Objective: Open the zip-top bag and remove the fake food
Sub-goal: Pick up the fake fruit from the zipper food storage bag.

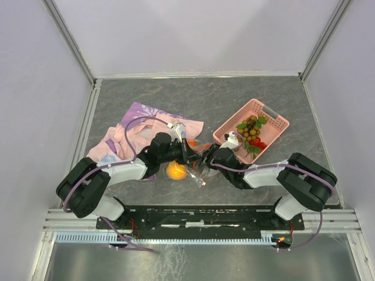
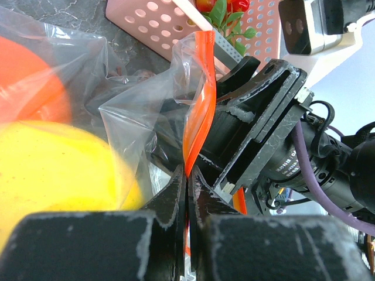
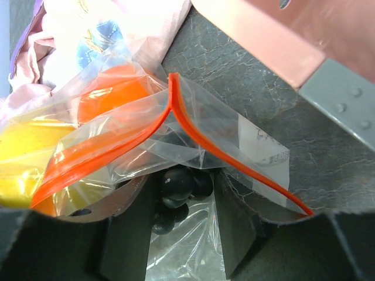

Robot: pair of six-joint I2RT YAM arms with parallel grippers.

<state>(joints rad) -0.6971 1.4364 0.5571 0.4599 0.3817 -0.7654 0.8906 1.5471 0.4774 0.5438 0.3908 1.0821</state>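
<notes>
The clear zip-top bag (image 1: 198, 171) lies between both arms, its orange-red strip (image 3: 105, 146) parted into an open mouth. My left gripper (image 2: 187, 175) is shut on one side of that strip (image 2: 199, 117). My right gripper (image 3: 179, 193) reaches into the mouth, its fingers part open around a dark purple grape bunch (image 3: 176, 184). A yellow fruit (image 2: 58, 170) and an orange fruit (image 3: 111, 88) still sit inside the bag. In the top view the two grippers (image 1: 188, 153) (image 1: 206, 159) meet over the bag.
A pink perforated basket (image 1: 275, 117) at the right holds a tan grape bunch (image 1: 252, 130) and red fruit with green leaves. A pink-purple patterned cloth (image 1: 140, 126) lies at the left under my left arm. Grey walls enclose the table.
</notes>
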